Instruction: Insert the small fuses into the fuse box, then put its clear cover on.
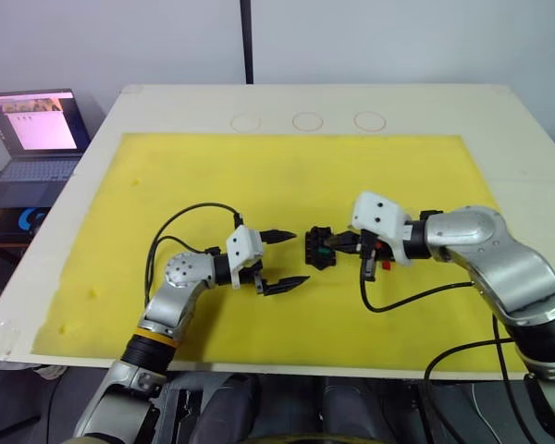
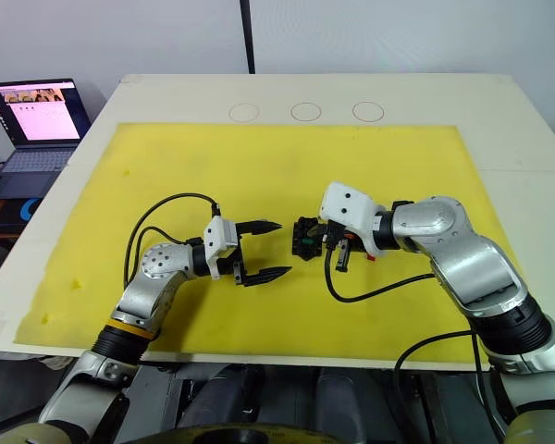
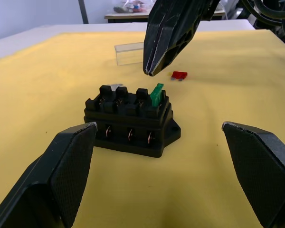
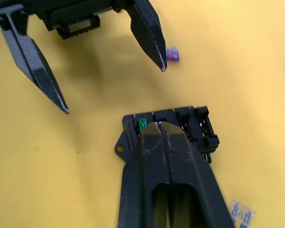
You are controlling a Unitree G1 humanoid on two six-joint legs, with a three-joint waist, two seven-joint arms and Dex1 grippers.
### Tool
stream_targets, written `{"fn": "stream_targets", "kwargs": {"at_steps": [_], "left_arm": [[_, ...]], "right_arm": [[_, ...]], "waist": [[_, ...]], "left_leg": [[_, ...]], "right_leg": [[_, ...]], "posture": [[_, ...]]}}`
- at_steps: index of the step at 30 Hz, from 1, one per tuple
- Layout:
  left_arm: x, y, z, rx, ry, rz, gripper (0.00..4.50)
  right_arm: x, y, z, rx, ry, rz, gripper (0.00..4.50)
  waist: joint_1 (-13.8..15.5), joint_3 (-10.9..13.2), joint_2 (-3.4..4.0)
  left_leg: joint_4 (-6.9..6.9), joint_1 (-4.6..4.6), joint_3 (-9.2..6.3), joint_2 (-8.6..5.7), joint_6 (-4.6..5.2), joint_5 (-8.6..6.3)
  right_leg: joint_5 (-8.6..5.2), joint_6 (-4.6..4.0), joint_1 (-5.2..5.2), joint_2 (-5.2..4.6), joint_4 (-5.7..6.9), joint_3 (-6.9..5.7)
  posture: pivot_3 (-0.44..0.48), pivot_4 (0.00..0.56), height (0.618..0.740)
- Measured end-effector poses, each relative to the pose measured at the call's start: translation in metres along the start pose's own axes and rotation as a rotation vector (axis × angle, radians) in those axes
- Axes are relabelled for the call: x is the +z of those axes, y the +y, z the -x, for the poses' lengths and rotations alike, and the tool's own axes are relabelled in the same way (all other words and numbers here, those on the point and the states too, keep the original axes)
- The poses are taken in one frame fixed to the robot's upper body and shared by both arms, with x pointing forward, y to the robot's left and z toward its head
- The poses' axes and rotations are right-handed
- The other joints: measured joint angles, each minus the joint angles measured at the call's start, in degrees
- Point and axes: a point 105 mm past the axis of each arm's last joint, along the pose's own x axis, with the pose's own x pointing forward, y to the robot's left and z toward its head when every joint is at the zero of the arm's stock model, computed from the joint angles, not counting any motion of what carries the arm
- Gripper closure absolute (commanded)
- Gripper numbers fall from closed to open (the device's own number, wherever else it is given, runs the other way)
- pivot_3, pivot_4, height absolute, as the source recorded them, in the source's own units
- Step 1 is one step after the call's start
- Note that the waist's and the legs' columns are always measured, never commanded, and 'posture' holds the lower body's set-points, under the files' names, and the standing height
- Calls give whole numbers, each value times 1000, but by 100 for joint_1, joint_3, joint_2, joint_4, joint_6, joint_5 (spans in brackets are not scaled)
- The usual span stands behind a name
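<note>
fuse box [image 3: 129, 126] on yellow mat [image 1: 259, 176], between hands; green fuse [image 3: 156, 94] seated in end slot | right hand [image 3: 151, 72] fingers pressed together, empty, tip just above box | left hand [image 1: 287, 259] wide open, empty | red fuse [image 3: 179, 75], clear cover [image 3: 129, 53] lie right of box

A robotics lab: a white counter [image 1: 536, 139] padded with yellow foam [image 1: 287, 176], a laptop [image 1: 32, 129] running beside it.

mat [image 1: 259, 185] yellow | surface [image 1: 499, 120] cream, three faint circles | box [image 3: 128, 123] black | fuses: one green [image 3: 156, 94] in box, one red [image 3: 179, 75], one purple [image 4: 173, 54] | cover [image 3: 129, 53] clear | hand fingers [image 3: 71, 166] black | arms [image 1: 499, 254] silver-grey
</note>
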Motion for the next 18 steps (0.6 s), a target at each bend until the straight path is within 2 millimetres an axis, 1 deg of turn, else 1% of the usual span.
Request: {"fn": "stream_targets", "kwargs": {"at_steps": [9,13,18], "left_arm": [[2,3,-3,-1,-4,-3,0],[2,3,-2,-1,-2,-4,0],[2,3,-2,1,-1,-5,0]], "right_arm": [[-6,5,-6,12,20,-5,4487],[-9,8,-10,22,34,33,4487],[-10,8,-13,12,41,86,4487]], "waist": [[-3,0,0],[-3,-3,1],[-3,-7,1]], "left_leg": [[1,0,0,0,-1,0],[2,1,0,0,-1,1],[2,7,0,0,-1,0]], "right_leg": [[0,0,1,0,0,0],[0,0,2,0,1,0],[0,0,8,0,1,0]], "posture": [[0,150,740],[0,150,740],[0,150,740]]}}
